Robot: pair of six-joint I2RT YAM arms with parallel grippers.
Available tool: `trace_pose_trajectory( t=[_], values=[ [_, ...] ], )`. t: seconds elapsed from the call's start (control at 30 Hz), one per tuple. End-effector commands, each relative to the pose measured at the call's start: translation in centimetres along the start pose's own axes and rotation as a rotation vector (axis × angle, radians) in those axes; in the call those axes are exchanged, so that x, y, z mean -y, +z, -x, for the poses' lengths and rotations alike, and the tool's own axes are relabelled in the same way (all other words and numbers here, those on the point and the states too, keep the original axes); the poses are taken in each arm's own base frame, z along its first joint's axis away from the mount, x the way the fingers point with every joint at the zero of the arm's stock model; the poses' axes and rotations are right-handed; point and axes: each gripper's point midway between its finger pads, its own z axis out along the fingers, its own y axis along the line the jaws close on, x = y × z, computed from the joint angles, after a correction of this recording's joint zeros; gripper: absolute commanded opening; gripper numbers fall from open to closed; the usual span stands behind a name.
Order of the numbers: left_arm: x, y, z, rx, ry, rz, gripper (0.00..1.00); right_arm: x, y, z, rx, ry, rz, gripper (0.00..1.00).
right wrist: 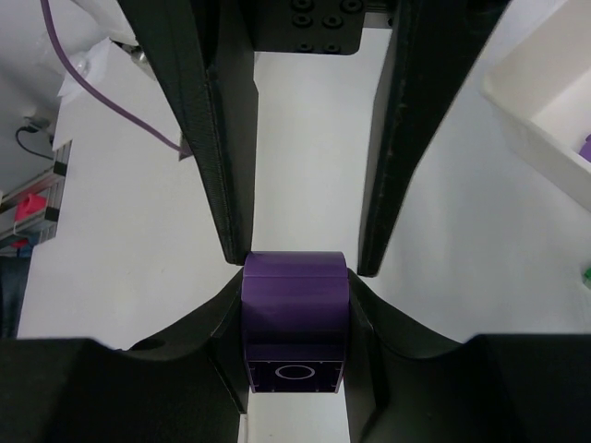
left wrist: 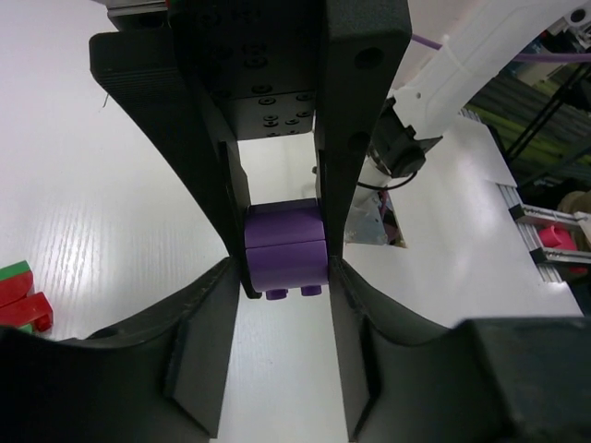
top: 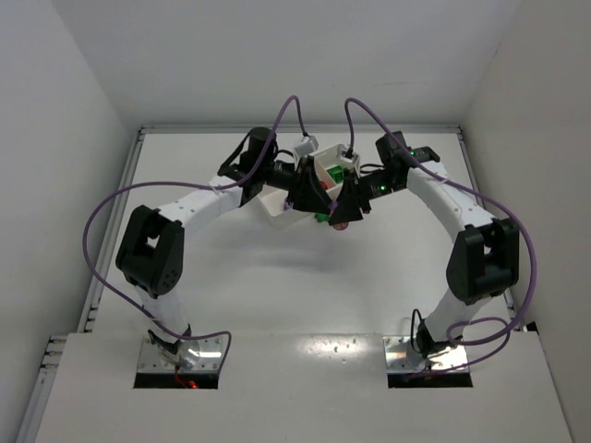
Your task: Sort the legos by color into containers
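Bright even light, table [left wrist: 92, 185] glare (left claw [left wrist: 286, 277] foreground soft).

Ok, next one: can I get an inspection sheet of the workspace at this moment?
Surface: white table, no damage seen.
Job's things: purple lego stack gripped by the right gripper only; red and green legos loose on the table; white tray under the wrists, green legos in one compartment.
Clutter: nothing seen.
Grippers: right gripper shut on the purple lego stack, left gripper still closing around its other end, facing each other.
Cables: purple cables loop off both arms, away from the fingers.
Surroundings: white enclosure walls; shelving beyond the table edge.
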Motion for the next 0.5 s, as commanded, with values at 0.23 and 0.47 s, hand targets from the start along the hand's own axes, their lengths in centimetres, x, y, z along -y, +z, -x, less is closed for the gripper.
trace_pose_trajectory(
  t=[0.23, 0.47],
  values=[
    [1.7, 0.6, 1.5, 0.0, 0.079, -0.073, 0.46, 0.6, 0.2, 1.5, 0.034, -0.063, -0.007, 0.01],
    [1.5, 0.6, 1.4, -0.006, 0.061, -0.073, 0.49, 1.1, 0.2, 1.7, 0.056, -0.05, -0.046, 0.01]
  ],
)
